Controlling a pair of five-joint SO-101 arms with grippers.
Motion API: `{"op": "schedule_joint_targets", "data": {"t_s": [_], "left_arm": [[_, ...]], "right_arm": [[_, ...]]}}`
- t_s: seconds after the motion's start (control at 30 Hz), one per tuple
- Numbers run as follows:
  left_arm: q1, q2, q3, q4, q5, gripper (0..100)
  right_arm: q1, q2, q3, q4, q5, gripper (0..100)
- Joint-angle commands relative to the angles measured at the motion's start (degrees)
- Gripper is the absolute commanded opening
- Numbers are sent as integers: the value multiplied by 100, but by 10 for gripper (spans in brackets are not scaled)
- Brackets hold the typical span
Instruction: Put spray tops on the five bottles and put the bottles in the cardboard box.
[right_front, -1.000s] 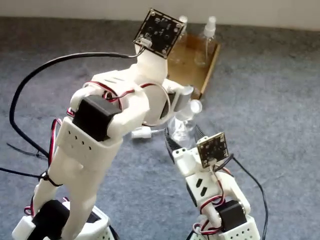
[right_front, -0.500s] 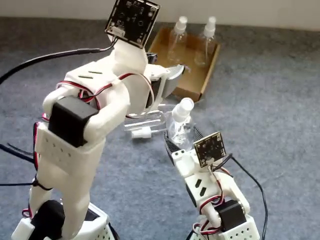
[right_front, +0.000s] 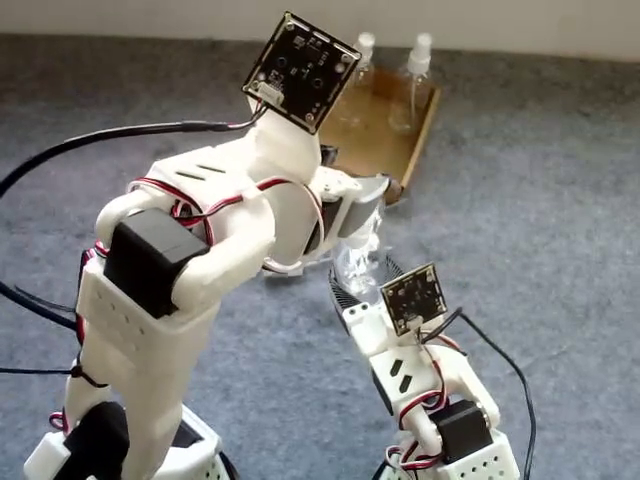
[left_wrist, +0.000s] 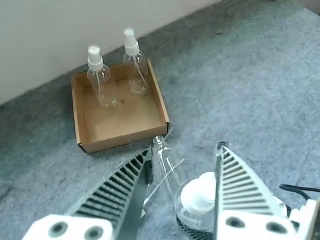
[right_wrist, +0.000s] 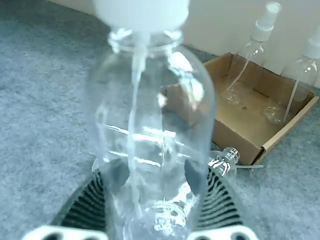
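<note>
A clear bottle (right_wrist: 150, 125) with a white spray top (right_wrist: 142, 10) stands upright, and my right gripper (right_wrist: 152, 200) is shut on its lower body. From above, that bottle (right_front: 355, 262) sits between the right gripper's fingers. My left gripper (right_front: 362, 205) hangs over the bottle's top. Its fingers are open on either side of the spray top (left_wrist: 199, 196), which sits close to one finger (left_wrist: 235, 185). The cardboard box (right_front: 420, 130) holds two capped bottles (right_front: 360, 60) (right_front: 415, 75) upright. A topless bottle (left_wrist: 162, 165) lies on the carpet in front of the box (left_wrist: 82, 120).
Grey carpet covers the table, with open room to the right of the box and the right arm. A pale wall runs behind the box. Black cables trail off to the left of the left arm's base (right_front: 60, 300).
The left arm swung up and to the left, baring the spray top, then came back down over it. The right arm and its bottle stayed put.
</note>
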Motion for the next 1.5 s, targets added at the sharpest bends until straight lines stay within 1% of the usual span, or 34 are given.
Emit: {"op": "schedule_joint_targets", "data": {"t_s": [0.0, 0.13, 0.23, 0.47, 0.67, 0.8, 0.9, 1.17, 1.23, 1.4, 1.47], "left_arm": [[66, -127, 31, 211, -79, 193], [48, -145, 356, -70, -316, 191], [-48, -145, 549, -141, -325, 191], [-286, -180, 585, -132, -325, 192], [-286, -743, 558, -132, -316, 190], [-242, -971, 927, -132, -308, 190], [-233, -1051, 1209, -185, -308, 190], [-48, -1086, 1666, -501, -308, 190], [-40, -1086, 1763, -545, -316, 191], [418, -1095, 1807, -580, -334, 190], [462, -1059, 1815, -563, -334, 190]], "right_arm": [[-31, -13, -453, 48, 44, 5], [-48, -22, -875, 400, 26, 5], [-48, -48, -1059, 532, 26, 5], [-22, -75, -1200, 523, 18, 5], [-22, -22, -1200, 497, 18, 5], [-22, -13, -1358, 374, 18, 5], [-22, 22, -1455, 347, -149, 5], [-22, 1165, -2053, 347, -185, 5], [-48, 1262, -2202, 347, -193, 5], [-48, 1314, -2237, 338, -369, 5], [-31, 1314, -2237, 356, -360, 5]]}}
